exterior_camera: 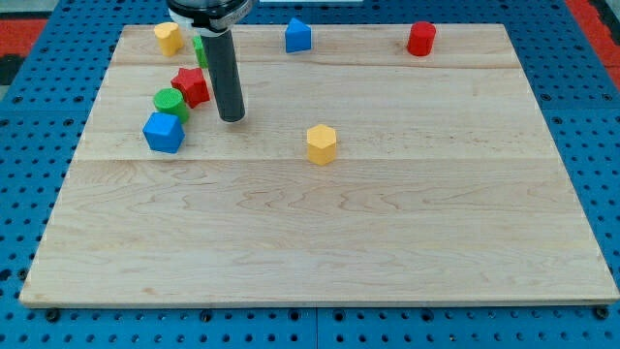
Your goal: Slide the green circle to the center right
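The green circle [170, 102] lies on the wooden board [387, 233] at the view's upper left. It touches a red star block [192, 86] on its right and sits just above a blue cube [163, 133]. My tip [231, 118] rests on the board a short way to the right of the green circle and the red star, not touching them. The rod partly hides another green block [200, 50] behind it.
A yellow block [169, 38] sits at the top left. A blue block [297, 36] sits at the top middle and a red block [420, 39] at the top right. A yellow hexagonal block [322, 143] lies near the middle.
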Robot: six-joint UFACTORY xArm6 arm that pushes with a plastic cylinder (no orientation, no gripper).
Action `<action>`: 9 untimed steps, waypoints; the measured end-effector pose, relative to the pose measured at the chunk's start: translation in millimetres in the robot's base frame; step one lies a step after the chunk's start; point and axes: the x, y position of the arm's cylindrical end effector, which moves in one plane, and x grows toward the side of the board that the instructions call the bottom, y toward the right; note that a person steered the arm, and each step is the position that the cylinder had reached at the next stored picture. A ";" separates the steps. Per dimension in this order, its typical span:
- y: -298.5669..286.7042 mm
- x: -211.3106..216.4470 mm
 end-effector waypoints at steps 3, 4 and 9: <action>36.3 46.3; -30.6 90.9; 52.1 -12.8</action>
